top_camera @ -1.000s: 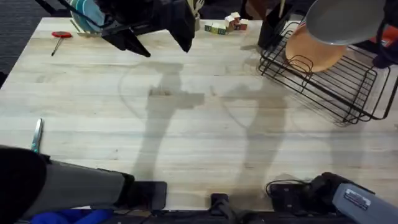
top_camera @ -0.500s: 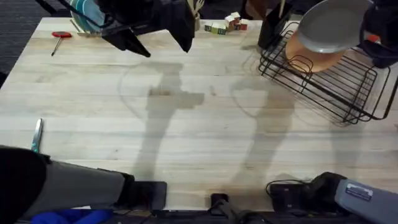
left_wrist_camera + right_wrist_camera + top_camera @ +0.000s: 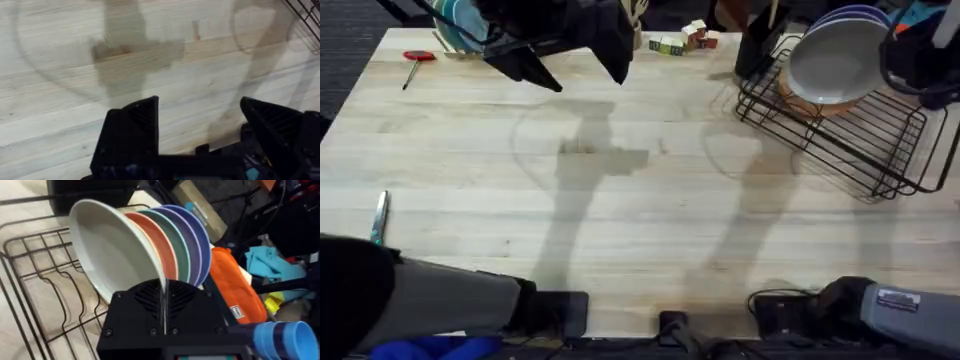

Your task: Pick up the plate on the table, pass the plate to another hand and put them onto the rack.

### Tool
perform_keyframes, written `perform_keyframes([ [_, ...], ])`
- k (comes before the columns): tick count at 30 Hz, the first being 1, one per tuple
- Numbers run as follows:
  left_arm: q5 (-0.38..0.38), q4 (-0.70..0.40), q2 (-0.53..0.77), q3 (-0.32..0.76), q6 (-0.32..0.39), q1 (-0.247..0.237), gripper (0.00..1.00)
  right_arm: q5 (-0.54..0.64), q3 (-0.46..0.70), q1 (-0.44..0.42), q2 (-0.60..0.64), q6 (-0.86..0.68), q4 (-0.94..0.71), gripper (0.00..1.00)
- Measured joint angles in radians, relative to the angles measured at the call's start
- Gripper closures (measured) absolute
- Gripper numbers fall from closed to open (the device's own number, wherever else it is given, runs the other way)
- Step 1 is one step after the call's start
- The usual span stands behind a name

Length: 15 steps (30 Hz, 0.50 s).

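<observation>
Your right pincer (image 3: 162, 305) pinches the white plate (image 3: 112, 247) by its rim, tilted over the black wire rack (image 3: 45, 305), just beside the colored plates (image 3: 185, 242). Let go too soon and it could bump them or slip between the wires. Your left pincer (image 3: 200, 125) is spread wide, holding nothing.

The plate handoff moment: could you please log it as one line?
right gripper: shut on plate | plate: tilted over rack | left gripper: open, above table

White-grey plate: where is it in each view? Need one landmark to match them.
Overhead: the plate sits upper right, tilted over the rack, against the coloured plates.
Left wrist: not in it; bare table, with a corner of the rack's wires at the top right.
Right wrist: centre left, its rim in the right gripper.
Shared landmark: the rack.
</observation>
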Motion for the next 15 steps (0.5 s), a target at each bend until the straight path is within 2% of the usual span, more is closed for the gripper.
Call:
perform_keyframes([
  [15, 0.001, 0.000, 0.000, 0.000, 0.000, 0.000, 0.008, 0.000, 0.000, 0.000, 0.019, 0.000, -0.025, 0.973],
])
